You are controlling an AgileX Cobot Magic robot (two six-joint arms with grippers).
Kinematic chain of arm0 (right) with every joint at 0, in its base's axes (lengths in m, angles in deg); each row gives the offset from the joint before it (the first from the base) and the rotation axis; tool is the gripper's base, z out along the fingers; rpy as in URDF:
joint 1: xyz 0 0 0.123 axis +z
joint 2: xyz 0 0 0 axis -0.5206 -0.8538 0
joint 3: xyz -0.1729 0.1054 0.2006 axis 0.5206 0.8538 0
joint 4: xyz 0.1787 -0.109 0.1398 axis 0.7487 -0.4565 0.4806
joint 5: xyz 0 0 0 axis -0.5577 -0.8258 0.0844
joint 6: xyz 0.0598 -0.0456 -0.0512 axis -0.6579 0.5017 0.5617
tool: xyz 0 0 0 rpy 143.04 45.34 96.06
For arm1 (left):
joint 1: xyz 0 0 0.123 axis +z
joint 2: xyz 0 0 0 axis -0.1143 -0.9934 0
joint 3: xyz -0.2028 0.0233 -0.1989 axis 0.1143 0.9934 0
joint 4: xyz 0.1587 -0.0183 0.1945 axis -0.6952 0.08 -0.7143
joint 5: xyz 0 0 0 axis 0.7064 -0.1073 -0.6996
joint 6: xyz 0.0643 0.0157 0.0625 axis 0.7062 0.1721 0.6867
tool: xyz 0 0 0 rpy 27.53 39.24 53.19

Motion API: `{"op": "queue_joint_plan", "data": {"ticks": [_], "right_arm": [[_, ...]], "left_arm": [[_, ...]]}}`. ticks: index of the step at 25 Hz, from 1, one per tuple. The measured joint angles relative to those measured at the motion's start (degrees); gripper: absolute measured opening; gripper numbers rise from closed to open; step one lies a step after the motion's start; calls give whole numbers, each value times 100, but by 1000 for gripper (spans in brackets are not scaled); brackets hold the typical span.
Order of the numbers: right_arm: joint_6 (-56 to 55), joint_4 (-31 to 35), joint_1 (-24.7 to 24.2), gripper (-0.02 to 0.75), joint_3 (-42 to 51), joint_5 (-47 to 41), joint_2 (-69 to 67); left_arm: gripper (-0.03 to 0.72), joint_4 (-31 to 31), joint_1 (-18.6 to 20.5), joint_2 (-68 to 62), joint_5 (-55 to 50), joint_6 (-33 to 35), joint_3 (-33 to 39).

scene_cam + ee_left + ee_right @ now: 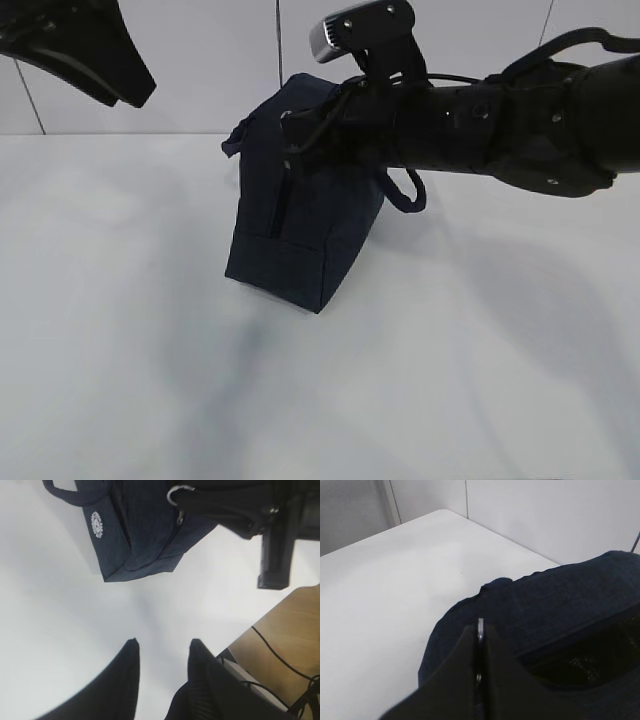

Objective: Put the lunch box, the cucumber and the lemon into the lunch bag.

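Observation:
The dark navy lunch bag [300,220] stands tilted on the white table, its near bottom corner down. It also shows in the left wrist view [140,525] with its white round logo [96,524] and metal ring pull [176,493], and in the right wrist view [560,610]. My right gripper [480,630] is shut on the metal ring pull [480,629] at the bag's top [292,128]. My left gripper [162,647] is open and empty, raised at the upper left [130,95]. The lunch box, cucumber and lemon are out of view.
The white table [140,350] spreads around the bag. White wall panels [200,60] close the back. In the left wrist view a wooden surface with cables [285,640] lies beyond the table's edge.

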Motion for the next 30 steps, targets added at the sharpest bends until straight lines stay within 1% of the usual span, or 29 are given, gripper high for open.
{"op": "queue_joint_plan", "data": {"ticks": [2, 5, 10, 14, 18, 22, 23, 27, 28, 30], "right_arm": [[0, -26, 0, 0, -72, -80, 0], [0, -60, 0, 0, -194, -217, 3], [0, -86, 0, 0, -323, -418, 12], [0, -164, 0, 0, -348, -555, 12], [0, -285, 0, 0, -348, -594, 12], [0, -300, 0, 0, -348, -618, 12], [0, -304, 0, 0, -348, -630, 12], [0, -313, 0, 0, -348, -651, 25], [0, -313, 0, 0, -348, -675, 24], [0, -313, 0, 0, -348, -733, 24]], "left_arm": [[235, -56, 0, -51, 10, 0, 13], [235, -70, 0, -104, 11, 50, 216], [235, -97, 0, -131, 160, 383, 926], [235, -106, 0, -131, 890, 811, 1518], [237, -49, 0, -183, 1951, 1378, 1953], [255, 313, 0, -353, 2522, 2078, 2124], [274, 497, 0, -399, 2599, 2285, 2124], [391, 1253, 0, -679, 2893, 2909, 2124], [408, 1374, 0, -781, 2996, 3015, 2124], [419, 1533, 0, -962, 3214, 3239, 2124]]}}
